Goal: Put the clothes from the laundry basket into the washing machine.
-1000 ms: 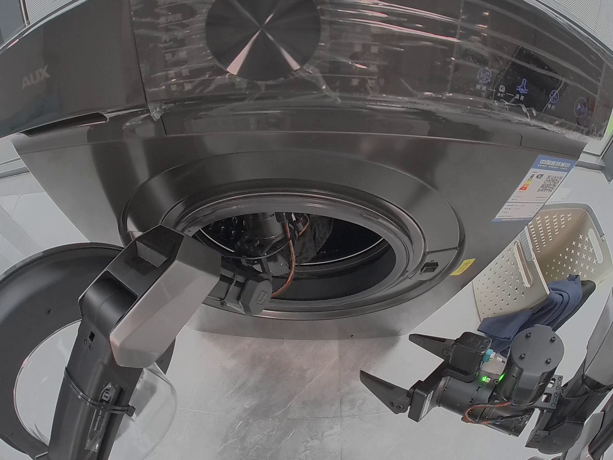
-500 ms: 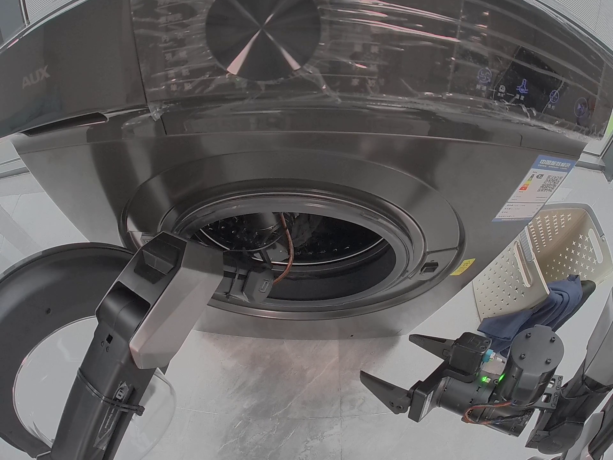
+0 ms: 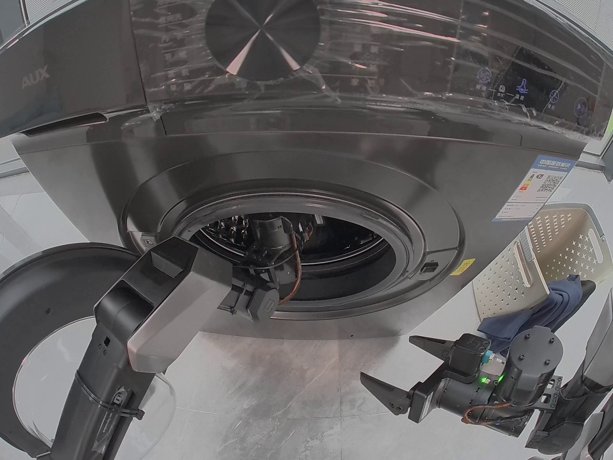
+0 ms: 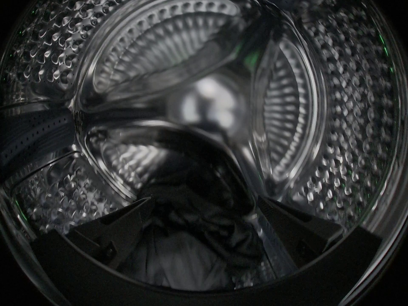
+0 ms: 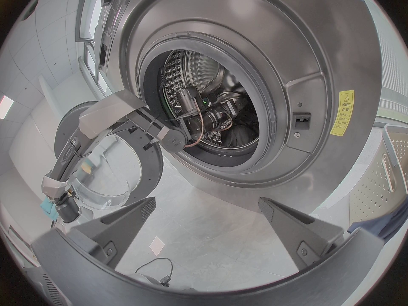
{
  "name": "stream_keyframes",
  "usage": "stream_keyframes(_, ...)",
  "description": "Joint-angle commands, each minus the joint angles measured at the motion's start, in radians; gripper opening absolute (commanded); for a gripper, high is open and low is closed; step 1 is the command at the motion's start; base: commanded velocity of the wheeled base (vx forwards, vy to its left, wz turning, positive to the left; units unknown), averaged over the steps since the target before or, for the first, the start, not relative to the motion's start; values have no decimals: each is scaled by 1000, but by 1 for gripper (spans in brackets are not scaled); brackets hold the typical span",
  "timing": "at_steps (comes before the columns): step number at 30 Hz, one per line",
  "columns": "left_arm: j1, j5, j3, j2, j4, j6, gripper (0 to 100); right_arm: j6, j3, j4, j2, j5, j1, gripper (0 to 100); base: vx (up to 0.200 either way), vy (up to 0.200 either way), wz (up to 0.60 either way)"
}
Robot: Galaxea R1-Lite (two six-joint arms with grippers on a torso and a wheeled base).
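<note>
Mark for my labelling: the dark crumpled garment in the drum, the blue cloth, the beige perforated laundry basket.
Dark crumpled garment [image 4: 204, 217]: left wrist view, middle.
Blue cloth [image 3: 554, 306]: head view, draped fold.
Beige perforated laundry basket [image 3: 565, 237]: head view, wall.

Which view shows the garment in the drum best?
Left wrist view: the dark garment lies on the drum floor, seen between the open fingers. Right wrist view shows it small; the head view leaves it unclear.
</note>
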Motion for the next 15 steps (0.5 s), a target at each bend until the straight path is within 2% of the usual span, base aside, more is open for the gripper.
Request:
stream_keyframes(1,-73,-1,344,-194,-19,42,100,0,5,0,0,2,0,100,0,0,0)
stream_keyframes(2,-77,-1,352,-198,-19,42,100,0,5,0,1,0,0,100,0,0,0)
stream_keyframes(4,-113,-4,493,-270,-22,53,100,0,8,0,1,2,0,100,0,0,0)
stream_keyframes(6,-139,-6,565,-300,-33,60,100,0,11,0,3,0,2,100,0,0,0)
stream_keyframes(9,-187,-6,678,-356,-85,73,100,0,11,0,3,0,2,100,0,0,0)
stream_keyframes(15,-236,-24,921,-534,-136,63,100,0,41,0,-20,-3,-3,100,0,0,0)
